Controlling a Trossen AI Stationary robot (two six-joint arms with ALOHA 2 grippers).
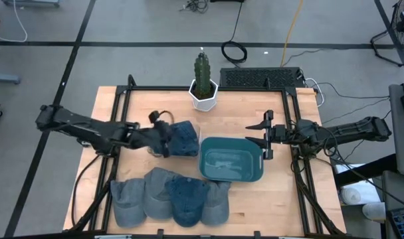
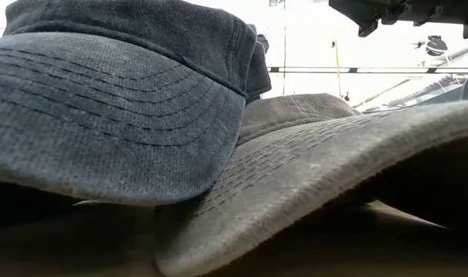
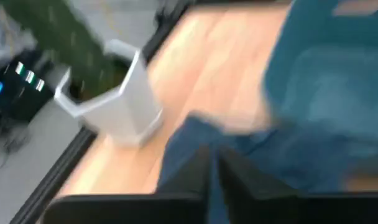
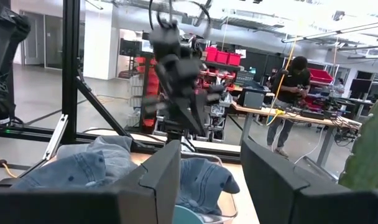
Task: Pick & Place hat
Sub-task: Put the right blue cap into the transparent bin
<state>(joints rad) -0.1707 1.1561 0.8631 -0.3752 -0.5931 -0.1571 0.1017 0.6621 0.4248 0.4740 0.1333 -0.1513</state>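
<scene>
The wooden table (image 1: 282,199) is carrying a teal rectangular bin (image 1: 232,159) at its middle, with a row of four denim caps (image 1: 169,197) lying overlapped along the near edge, their brims stitched in curved rows and their cloth faded and coarse. A fifth, darker denim cap (image 1: 183,139) is sitting just left of the bin, and the left gripper (image 1: 163,141) is closed on nothing in the air above it; the left wrist view is showing blue cloth beyond the closed fingers. To do this well, I judge the arm, once it grips the cap, should be lifting high enough for the floppy brim to clear the bin's smooth wall. The right gripper (image 1: 263,136) is waiting half parted, empty, beside the bin's right edge.
</scene>
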